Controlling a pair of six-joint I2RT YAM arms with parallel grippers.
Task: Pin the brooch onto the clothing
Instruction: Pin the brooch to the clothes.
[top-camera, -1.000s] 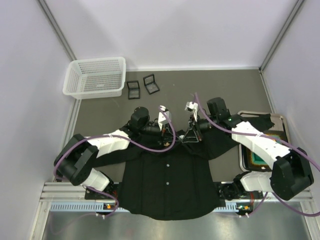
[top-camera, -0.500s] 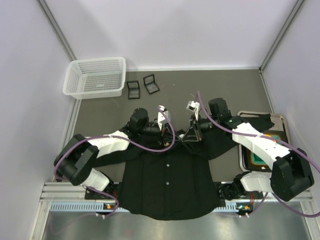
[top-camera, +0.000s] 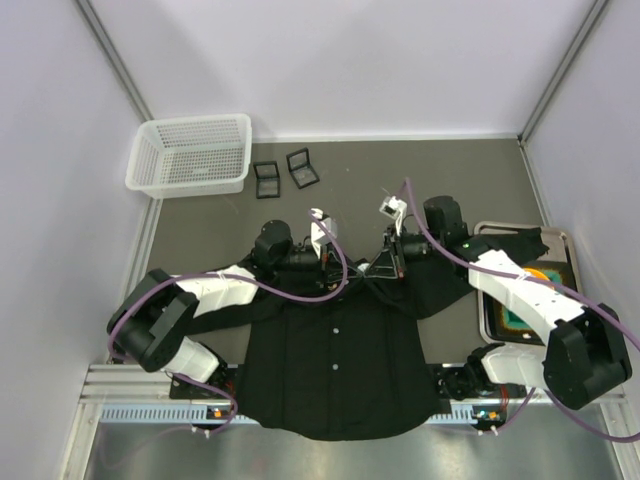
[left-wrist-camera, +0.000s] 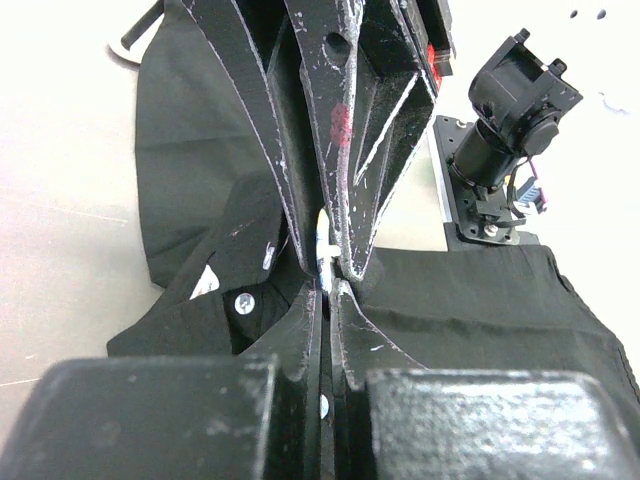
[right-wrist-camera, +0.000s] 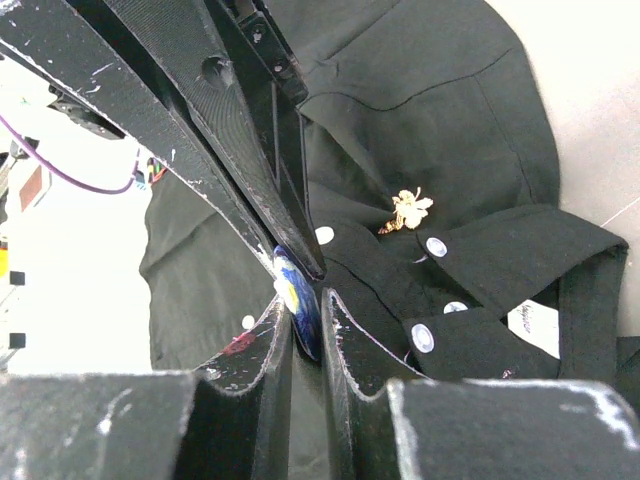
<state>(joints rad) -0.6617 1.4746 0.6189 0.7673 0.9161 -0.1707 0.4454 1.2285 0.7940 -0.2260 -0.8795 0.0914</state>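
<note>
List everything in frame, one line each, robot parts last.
shirt: 1, black, spread flat at centre near edge
buttons: several, white, down the shirt front
gold brooch: 1, gold, on the shirt beside the buttons
blue brooch: 1, blue-yellow, between right fingers
basket: 1, white, far left
cases: 2, black, right of basket
tray: 1, silver, right side, sleeve across it
table: 1, grey
arms: 2, white-black, purple cables
left gripper: shut, small white bit at tips
right gripper: shut on blue brooch

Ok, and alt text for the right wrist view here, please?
The right gripper pinches a small blue and yellow badge between its fingertips, with a black shirt spread behind it. A small gold ornament lies on the shirt beside its white buttons.
</note>
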